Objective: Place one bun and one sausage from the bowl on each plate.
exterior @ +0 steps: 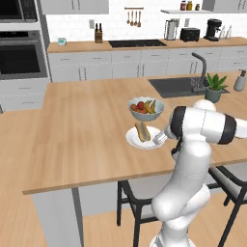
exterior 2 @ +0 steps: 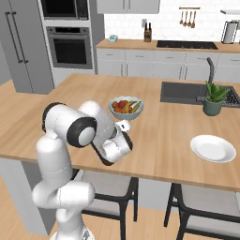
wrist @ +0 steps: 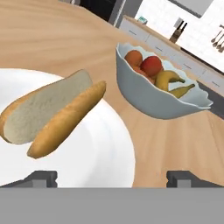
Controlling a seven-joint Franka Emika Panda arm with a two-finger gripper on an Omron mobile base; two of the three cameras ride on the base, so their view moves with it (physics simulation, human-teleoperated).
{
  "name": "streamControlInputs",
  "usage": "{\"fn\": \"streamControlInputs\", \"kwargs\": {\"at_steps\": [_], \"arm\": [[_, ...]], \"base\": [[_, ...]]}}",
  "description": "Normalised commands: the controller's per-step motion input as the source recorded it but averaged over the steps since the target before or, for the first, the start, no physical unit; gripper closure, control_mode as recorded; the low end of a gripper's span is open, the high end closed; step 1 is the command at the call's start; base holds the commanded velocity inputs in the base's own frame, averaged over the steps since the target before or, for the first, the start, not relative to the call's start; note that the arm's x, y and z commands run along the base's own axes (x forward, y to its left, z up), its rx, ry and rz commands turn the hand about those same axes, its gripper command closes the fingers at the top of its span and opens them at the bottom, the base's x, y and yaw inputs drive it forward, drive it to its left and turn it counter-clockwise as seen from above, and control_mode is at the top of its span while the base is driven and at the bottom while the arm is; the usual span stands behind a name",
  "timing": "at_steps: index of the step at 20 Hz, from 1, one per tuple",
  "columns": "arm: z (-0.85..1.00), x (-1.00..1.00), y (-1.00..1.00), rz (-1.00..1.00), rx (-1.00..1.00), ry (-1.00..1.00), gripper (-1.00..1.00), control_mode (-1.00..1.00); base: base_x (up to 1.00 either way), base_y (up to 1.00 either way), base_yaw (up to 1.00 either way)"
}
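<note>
The plate is plain white; the bun golden-brown with a pale cut face. The fruit bowl is pale grey, on a light wood worktop.

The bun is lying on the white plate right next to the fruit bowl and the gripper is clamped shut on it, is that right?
Not quite. The bun does lie on the plate beside the fruit bowl, but the hand view shows the gripper open, its fingertips wide apart, holding nothing.

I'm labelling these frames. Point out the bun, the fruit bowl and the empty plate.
bun point(wrist: 41, 109): hand view, on its pale cut face.
fruit bowl point(wrist: 148, 98): hand view, on its grey outer wall.
empty plate point(exterior 2: 213, 148): right base view, on its bare white middle.
</note>
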Motion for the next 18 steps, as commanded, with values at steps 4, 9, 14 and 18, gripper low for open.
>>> {"fn": "streamControlInputs", "kwargs": {"at_steps": [4, 9, 14, 18], "arm": [[1.0, 0.0, -0.16, -0.11, 0.0, 0.34, -1.0, -1.0], [1.0, 0.0, -0.24, -0.15, 0.01, 0.53, -1.0, -1.0], [1.0, 0.09, -0.26, -0.26, 0.1, 0.31, -1.0, -1.0], [1.0, 0.0, -0.15, -0.17, 0.07, 0.13, -1.0, -1.0]], "base": [[0.0, 0.0, 0.0], [0.0, 0.0, 0.0], [0.0, 0.0, 0.0], [0.0, 0.0, 0.0]]}}
